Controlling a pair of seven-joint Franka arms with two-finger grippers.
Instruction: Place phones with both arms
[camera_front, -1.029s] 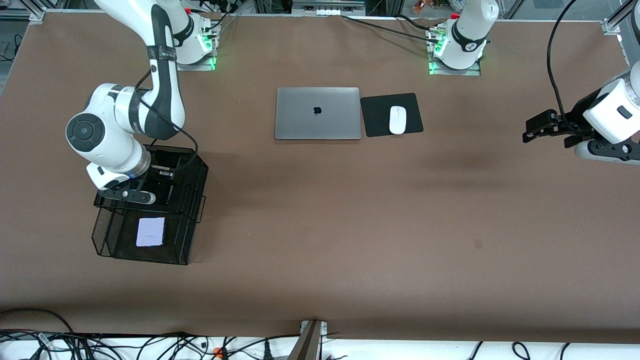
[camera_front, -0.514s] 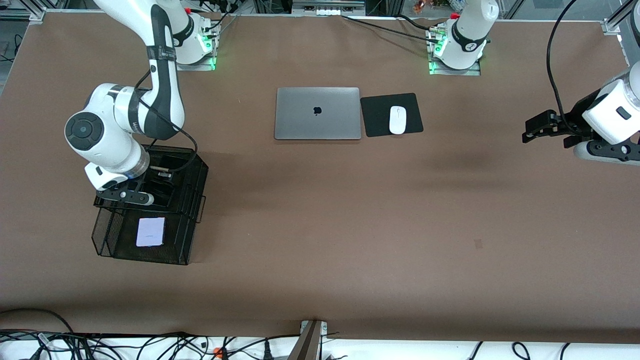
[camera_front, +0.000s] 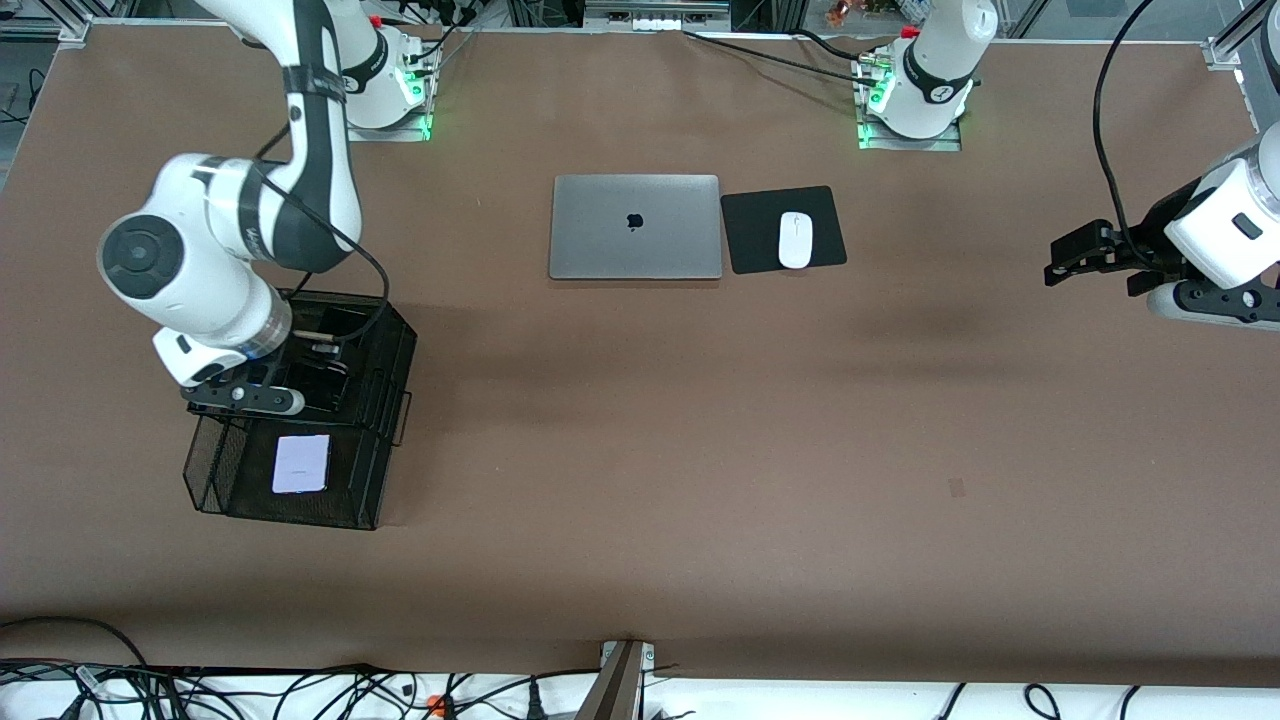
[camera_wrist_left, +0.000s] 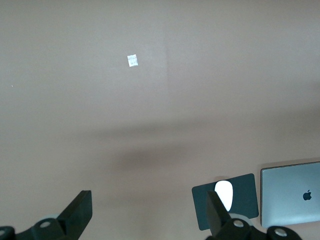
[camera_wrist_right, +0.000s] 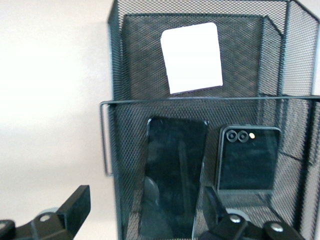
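Phones: slim black slab lengthwise in basket (flat).

1. In the front view the right arm's wrist covers the right gripper; its fingertips cannot be made out against the black mesh organizer.
2. The long slim black phone runs off the right wrist picture's edge between the spread jaws, so its near end is cut off.
3. One finger overlaps a lower corner of the small squarish black phone.
4. From the front, both black phones are lost under the wrist and dark mesh.
5. The silver laptop, past one jaw of the left gripper, is cut by the left wrist picture's edge.
6. A pale speck on the table well ahead of those jaws is too small to identify.
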